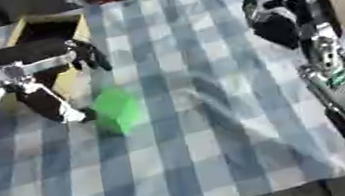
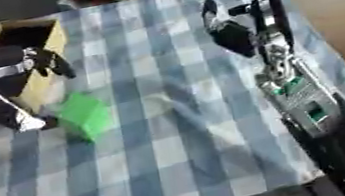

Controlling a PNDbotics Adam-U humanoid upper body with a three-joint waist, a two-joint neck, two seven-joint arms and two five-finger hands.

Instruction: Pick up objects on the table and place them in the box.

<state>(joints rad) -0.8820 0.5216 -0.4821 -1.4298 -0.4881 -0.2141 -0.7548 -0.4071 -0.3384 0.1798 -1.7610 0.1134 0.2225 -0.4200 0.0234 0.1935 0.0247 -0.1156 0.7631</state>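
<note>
Checked blue-and-white cloth (image 1: 214,113) is covering the table. Left eye view: green block (image 1: 116,111) is lying near the cardboard box (image 1: 22,30); left hand (image 1: 38,68) is spreading open beside it. Block is looking light and rigid; take opposite flat faces. Right eye view: right hand (image 2: 243,21) is resting relaxed, empty, well apart.

table cover (image 1: 217,127): woven-looking cloth, blue-white check, matt, slightly rumpled | box (image 1: 32,28), upper left: matt tan, probably cardboard | green block (image 1: 116,111): smooth, matt | left hand (image 1: 38,68), right hand (image 1: 281,10): black plastic-looking shells, shiny silver metal joints
</note>
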